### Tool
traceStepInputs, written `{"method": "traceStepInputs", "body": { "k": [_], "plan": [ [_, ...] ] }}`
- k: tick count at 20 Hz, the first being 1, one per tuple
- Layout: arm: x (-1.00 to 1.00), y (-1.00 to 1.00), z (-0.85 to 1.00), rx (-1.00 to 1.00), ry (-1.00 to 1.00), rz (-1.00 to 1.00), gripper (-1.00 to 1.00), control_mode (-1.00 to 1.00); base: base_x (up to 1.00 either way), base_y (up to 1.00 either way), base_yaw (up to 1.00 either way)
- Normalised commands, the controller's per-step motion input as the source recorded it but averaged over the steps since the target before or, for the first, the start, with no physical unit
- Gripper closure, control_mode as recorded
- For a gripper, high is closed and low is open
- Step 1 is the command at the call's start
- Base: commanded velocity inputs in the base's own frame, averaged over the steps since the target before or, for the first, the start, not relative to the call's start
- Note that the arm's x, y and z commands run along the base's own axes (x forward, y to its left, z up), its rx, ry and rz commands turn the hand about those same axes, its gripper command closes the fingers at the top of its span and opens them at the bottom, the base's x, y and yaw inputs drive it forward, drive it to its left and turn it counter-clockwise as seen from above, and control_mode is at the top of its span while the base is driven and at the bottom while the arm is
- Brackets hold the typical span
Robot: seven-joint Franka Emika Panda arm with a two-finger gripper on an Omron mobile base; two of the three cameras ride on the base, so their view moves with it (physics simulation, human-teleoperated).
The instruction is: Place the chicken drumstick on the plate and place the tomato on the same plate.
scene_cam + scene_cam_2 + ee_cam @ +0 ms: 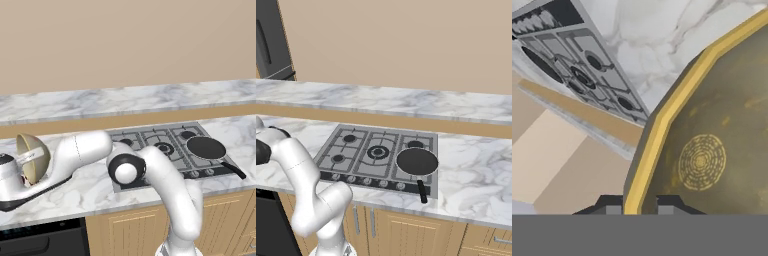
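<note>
Drumstick hidden from me, likely small, light, slick; best pinched across fat end. My tool clenched on tilted olive bowl, fingertips straddling rim. Dark shallow edge beneath my forearm, left end of desk, part of my own arm.

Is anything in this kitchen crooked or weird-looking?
Yes. The tan-olive bowl is tipped up on edge instead of sitting flat, at the counter's left end by the gripper, whose jaws straddle its yellow rim. The frying pan sits normally on the stove.
</note>
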Motion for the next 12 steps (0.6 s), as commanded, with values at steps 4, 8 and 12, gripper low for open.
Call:
{"method": "traceStepInputs", "body": {
  "k": [4, 8, 12],
  "plan": [
    [-0.09, -0.07, 0.01, -0.03, -0.05, 0.0, 1.0, -1.0, 0.0, 0.0, 0.0],
    [-0.03, -0.04, 0.11, 0.0, -0.05, 0.0, 1.0, -1.0, 0.0, 0.0, 0.0],
    [-0.01, -0.03, 0.23, 0.19, -0.08, 0.0, 1.0, -1.0, 0.0, 0.0, 0.0]
  ]
}}
